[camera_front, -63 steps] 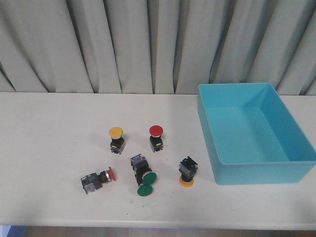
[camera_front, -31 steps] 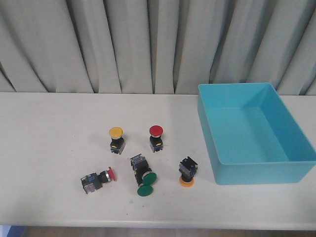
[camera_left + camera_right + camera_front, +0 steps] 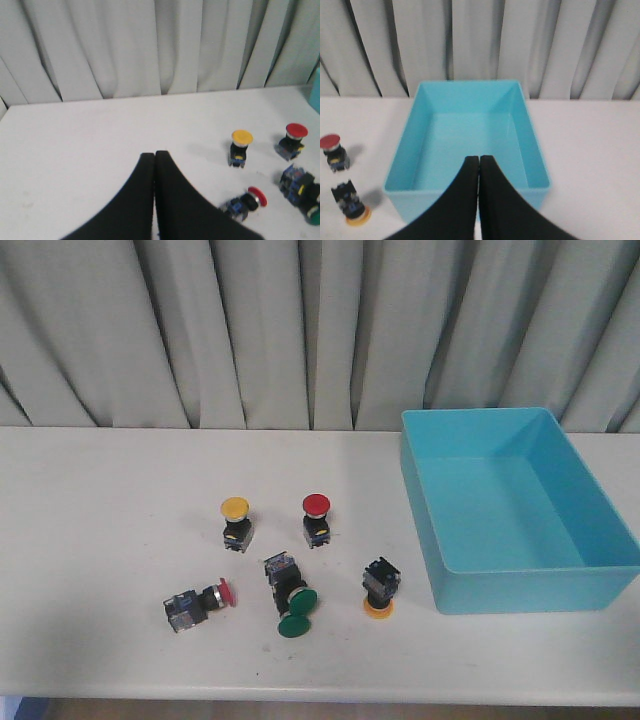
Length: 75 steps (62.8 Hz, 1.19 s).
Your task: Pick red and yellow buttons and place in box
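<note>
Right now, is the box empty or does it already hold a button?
Empty. The box shows only bare blue floor in the front and right wrist views; all the buttons sit on the table.

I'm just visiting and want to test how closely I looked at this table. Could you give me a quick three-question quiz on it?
1. True or false: the turquoise bin already holds a button.
2. Which button stands upright, cap up, nearest the bin? A) red mushroom-cap button B) green-capped button C) upright yellow button
3. How does the second yellow-capped button, the one closest to the bin, sit?

Key: 1. False, the bin is empty. 2. A. 3. Tipped over, its cap down on the white table. Both the left gripper and right gripper are shut and hold nothing.
</note>
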Available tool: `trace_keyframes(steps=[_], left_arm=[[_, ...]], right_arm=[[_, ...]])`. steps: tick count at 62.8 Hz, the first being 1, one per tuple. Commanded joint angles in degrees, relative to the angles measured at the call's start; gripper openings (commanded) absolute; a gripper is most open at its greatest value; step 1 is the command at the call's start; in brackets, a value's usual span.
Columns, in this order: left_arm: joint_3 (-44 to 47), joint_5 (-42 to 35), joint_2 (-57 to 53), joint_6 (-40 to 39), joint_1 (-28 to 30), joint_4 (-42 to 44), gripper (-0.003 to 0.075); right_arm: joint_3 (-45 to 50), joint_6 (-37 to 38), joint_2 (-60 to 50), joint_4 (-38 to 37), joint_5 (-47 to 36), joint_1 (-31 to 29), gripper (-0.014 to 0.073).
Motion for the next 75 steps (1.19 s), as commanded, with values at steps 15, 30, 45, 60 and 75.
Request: trace_keyframes(steps=[15,30,45,60,75], left_arm=[[1.85,-2.25,3.86,-0.11,-0.09,-0.44,0.0003],[1.86,-5.28,3.97,-0.11,-0.09,-0.44,0.0230],[-0.17,-2.03,5.88,4.67,-0.09,-0.49,0.0507],[-7.31,1.93,16.50,13.83,-6.11,-4.59,0.0525],[-15.31,1.94,32.59,21.66,-18.00,-5.17,0.0525]], right_arm=[[-1.87,0.00,6.85,-0.61,0.19,-0.12,0.0002],[-1.87,-5.10,7.13,-0.99,0.43,-0.12,0.0237],[-1.87,-5.10,7.13,-0.72,1.55,-0.12,0.0561],[-1.87,-5.10,7.13,-0.52,2.12,-0.12,0.0582],[-1.87,-5.10,7.13,-0.47,2.12,-0.12,0.0582]])
